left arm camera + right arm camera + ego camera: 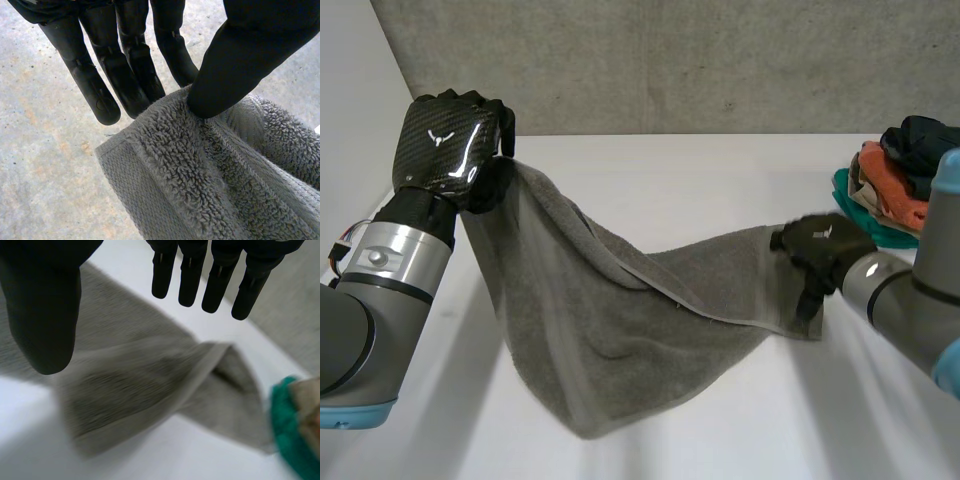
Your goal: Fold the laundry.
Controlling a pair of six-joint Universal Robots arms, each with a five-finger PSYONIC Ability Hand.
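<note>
Fingers [131, 75] and thumb of the left hand [448, 145] pinch the grey towel [590, 330] by a corner, raised at ten o'clock. The right hand [820, 245], fingers straight, probably hovers over its three o'clock end. Spreading step, I judge; next, grasp there.

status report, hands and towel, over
Left hand shut on corner of grey terry towel, lifted. Right hand open over its other end. Pile of coloured clothes beside right hand, not blocking.

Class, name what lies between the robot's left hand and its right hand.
In the head view the grey towel spans that stretch, sagging from the raised left hand, which pinches a corner, to the open right hand at its far end.
</note>
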